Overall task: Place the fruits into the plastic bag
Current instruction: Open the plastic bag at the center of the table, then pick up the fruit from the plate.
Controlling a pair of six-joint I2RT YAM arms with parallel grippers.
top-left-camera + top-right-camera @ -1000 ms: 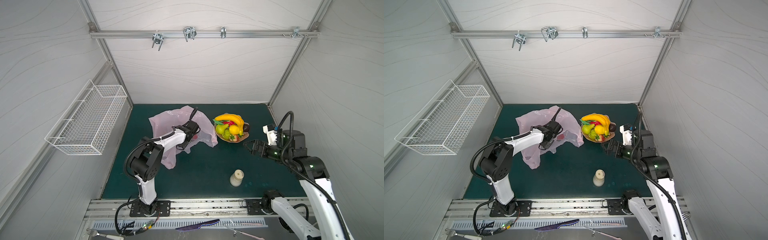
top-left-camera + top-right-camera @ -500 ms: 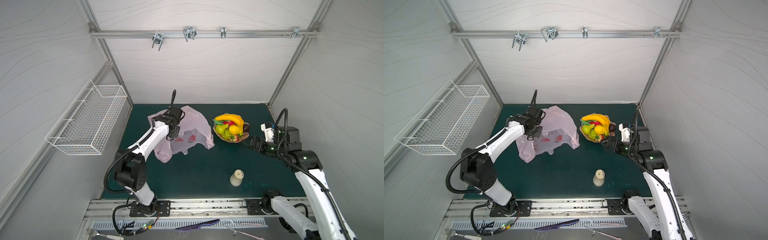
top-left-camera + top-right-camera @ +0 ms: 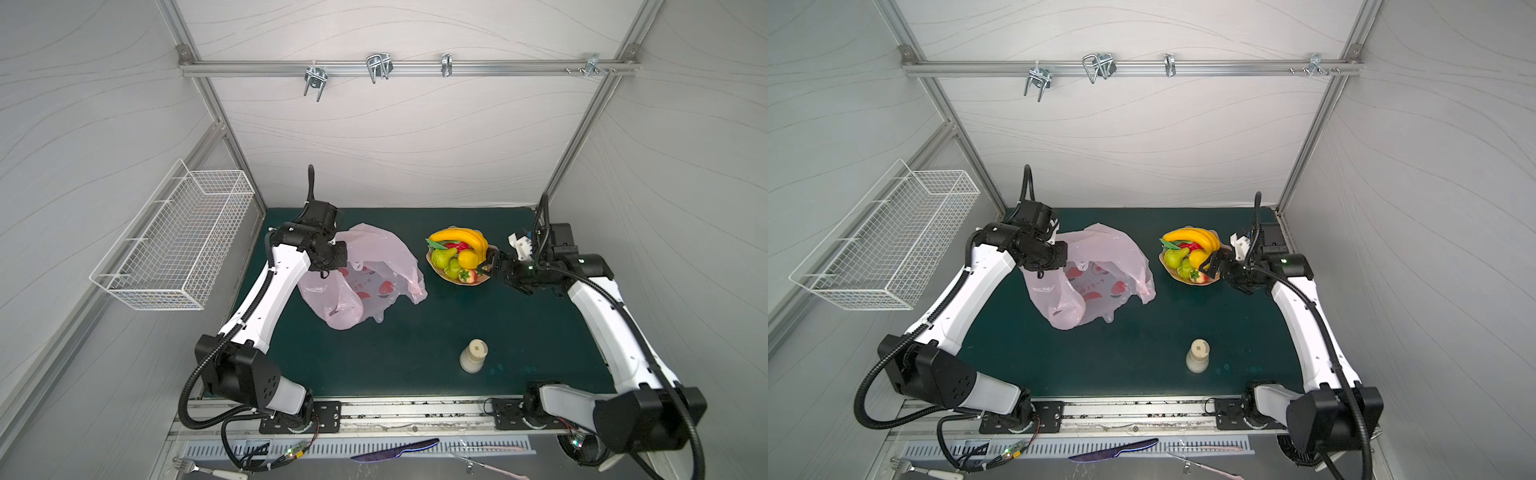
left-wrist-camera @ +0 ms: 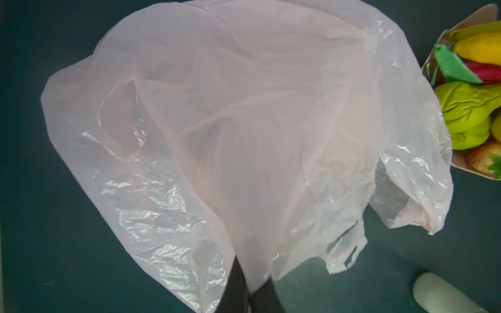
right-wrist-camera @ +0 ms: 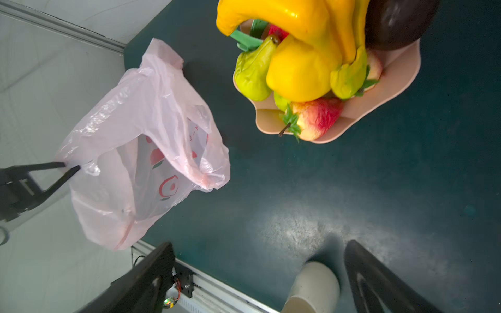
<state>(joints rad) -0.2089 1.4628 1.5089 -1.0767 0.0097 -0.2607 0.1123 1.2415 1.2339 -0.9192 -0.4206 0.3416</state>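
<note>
The pale-pink plastic bag stands lifted at its left edge, its mouth gaping toward the plate. My left gripper is shut on the bag's rim and holds it above the mat. The fruits are piled on a peach plate: banana bunch, lemon, green pear, strawberry, dark brown one. My right gripper is open at the plate's right rim, nothing between its fingers.
A cream bottle stands on the green mat near the front. A white wire basket hangs on the left wall. Cutlery lies beyond the front rail.
My left gripper has pulled the bag's rim up and toward the back left, opening the mouth. The right gripper has moved in to the plate's edge.
</note>
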